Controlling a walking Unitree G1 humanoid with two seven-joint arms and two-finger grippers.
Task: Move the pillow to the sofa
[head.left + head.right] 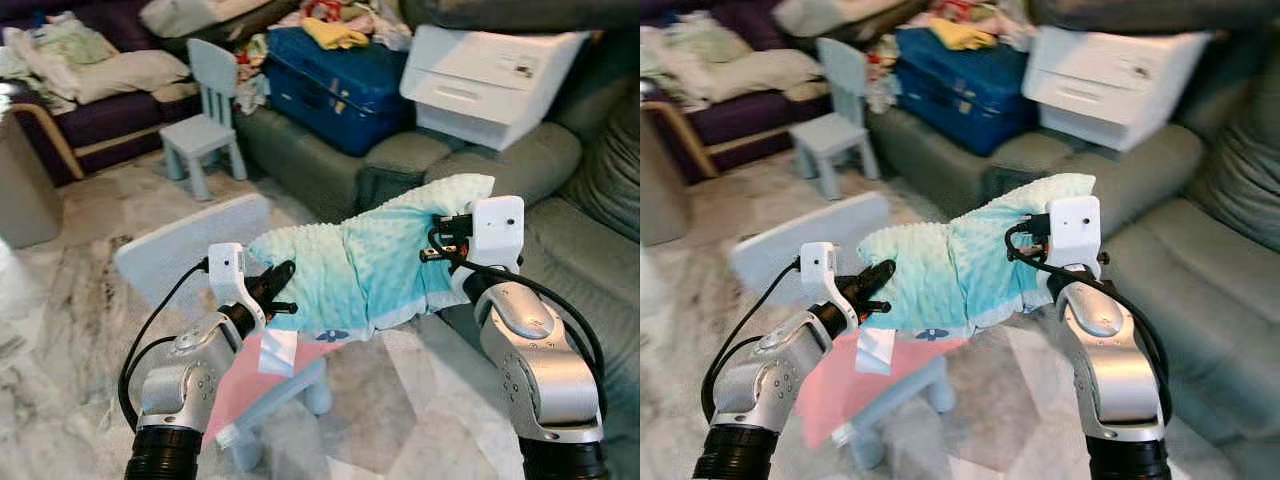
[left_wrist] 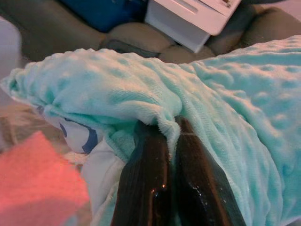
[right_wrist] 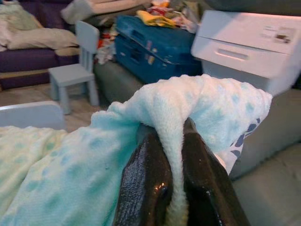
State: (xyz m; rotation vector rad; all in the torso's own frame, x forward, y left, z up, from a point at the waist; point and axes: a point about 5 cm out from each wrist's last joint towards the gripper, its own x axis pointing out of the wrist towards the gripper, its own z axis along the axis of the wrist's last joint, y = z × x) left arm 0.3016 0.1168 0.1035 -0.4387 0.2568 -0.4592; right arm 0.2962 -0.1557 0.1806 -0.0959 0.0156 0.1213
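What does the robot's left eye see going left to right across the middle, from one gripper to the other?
Left gripper → mint bobbly pillow → right gripper → grey-green sofa.

Silver jointed arms with black ribbed forearm cuffs, white wrist camera housings, looped black cables, and glossy black fingers.

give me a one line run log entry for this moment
phase: carrying | left gripper: shut on pillow | right gripper: shut on pillow | pillow: held in air over small chair, beside sofa | not yet placed
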